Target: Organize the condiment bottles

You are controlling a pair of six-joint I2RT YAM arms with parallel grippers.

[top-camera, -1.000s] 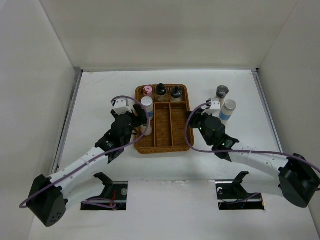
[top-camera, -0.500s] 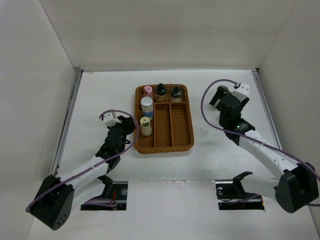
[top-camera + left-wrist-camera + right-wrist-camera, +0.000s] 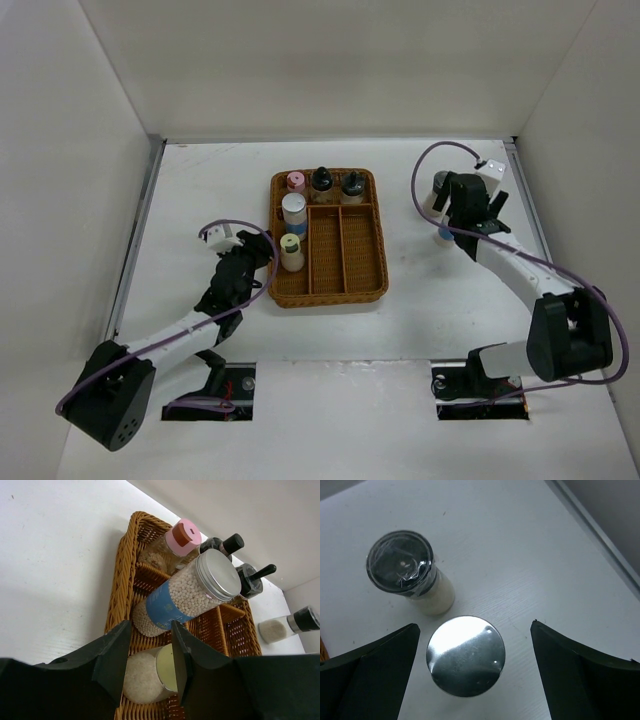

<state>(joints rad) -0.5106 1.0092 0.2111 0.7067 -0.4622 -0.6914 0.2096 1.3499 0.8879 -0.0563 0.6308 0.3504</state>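
Observation:
The brown wicker tray [image 3: 345, 255] holds five condiment bottles: pink cap [image 3: 296, 181], two black-topped [image 3: 321, 180] [image 3: 352, 184], silver cap with blue label [image 3: 294, 210] and yellow-green cap [image 3: 291, 250]. My left gripper [image 3: 262, 264] hangs just left of the tray, jaws partly open, holding nothing. In the left wrist view the yellow-green-capped bottle [image 3: 145, 677] shows beyond its fingers [image 3: 112, 652]. My right gripper [image 3: 475, 630] is wide open above a silver-capped bottle [image 3: 465, 656], touching nothing. A black-capped bottle [image 3: 405, 567] stands right behind it.
The tray's two long right-hand compartments [image 3: 358, 245] hold nothing. The two loose bottles [image 3: 439, 184] stand on the white table near the back right. A metal rail [image 3: 528, 210] and white walls close the table in on both sides.
My left gripper sank a little beside the tray, leaving the yellow-green-capped bottle in it, and partly closed. My right arm swung from beside the tray to the back right and opened over the two loose bottles.

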